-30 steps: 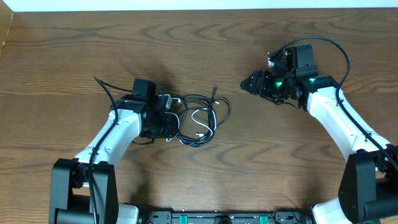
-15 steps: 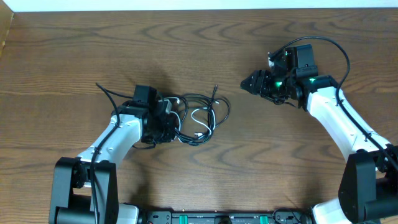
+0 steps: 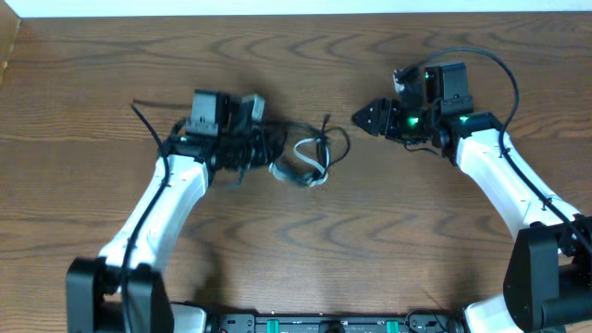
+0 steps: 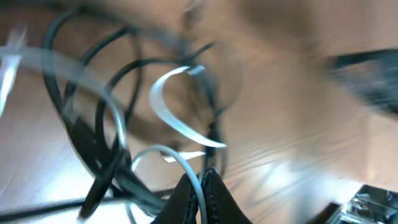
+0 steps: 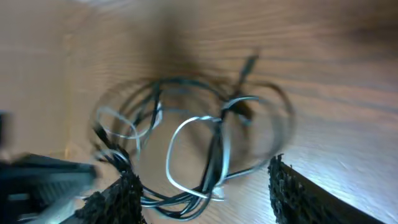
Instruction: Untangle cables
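Left gripper clenched the cables above the table | right gripper stood released, near them, not touching.

I am operating a robotics lab bench. The left arm and right arm are mounted on 1 wood-grain table. An electronics rail runs along its near edge.

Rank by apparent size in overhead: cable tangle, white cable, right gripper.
1/2. cable tangle and right gripper: they look about alike. The gripper may sit higher, nearer the camera, so I won't rank them.
3. white cable: smallest.
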Controlling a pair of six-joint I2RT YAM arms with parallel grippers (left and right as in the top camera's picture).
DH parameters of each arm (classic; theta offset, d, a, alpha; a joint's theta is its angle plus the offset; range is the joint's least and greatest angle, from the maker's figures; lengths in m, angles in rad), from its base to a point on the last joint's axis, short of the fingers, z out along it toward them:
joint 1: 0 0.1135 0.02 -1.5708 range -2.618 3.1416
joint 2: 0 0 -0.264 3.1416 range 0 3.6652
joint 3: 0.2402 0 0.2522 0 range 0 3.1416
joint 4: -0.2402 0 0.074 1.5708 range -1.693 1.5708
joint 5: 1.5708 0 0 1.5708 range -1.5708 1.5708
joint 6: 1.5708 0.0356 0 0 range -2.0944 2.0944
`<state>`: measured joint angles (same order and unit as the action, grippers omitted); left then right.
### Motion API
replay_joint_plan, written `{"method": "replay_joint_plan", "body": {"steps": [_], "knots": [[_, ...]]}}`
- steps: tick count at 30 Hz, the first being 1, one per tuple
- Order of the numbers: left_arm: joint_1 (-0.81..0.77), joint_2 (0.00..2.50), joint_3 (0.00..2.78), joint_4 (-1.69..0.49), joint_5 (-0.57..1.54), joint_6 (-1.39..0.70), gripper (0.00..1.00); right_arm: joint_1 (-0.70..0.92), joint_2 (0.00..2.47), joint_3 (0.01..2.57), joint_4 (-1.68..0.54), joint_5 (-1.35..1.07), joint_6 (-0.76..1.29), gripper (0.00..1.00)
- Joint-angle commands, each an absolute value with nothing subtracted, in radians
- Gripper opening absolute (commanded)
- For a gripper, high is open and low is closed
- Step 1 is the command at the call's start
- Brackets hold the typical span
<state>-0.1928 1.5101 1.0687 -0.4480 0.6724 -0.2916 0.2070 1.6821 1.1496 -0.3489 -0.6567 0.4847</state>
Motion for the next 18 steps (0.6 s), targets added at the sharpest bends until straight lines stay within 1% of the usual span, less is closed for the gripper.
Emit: {"method": "replay_joint_plan", "body": {"steps": [1,5,11,18], "knots": [[-0.244,1.446,1.191,-0.447,0.733,-0.321,0.08,0.238,1.676,1.163,-0.319,-0.738,0.434,0.66],[-0.283,1.434,1.302,-0.447,0.735,-0.374,0.08,0.273,1.676,1.163,-0.254,-0.764,0.429,0.67],[-0.303,1.434,1.424,-0.439,0.756,-0.381,0.08,0.301,1.676,1.163,-0.173,-0.774,0.458,0.66],[-0.303,1.437,1.444,-0.447,0.740,-0.380,0.07,0.287,1.676,1.163,-0.062,-0.880,0.479,0.66]]}}
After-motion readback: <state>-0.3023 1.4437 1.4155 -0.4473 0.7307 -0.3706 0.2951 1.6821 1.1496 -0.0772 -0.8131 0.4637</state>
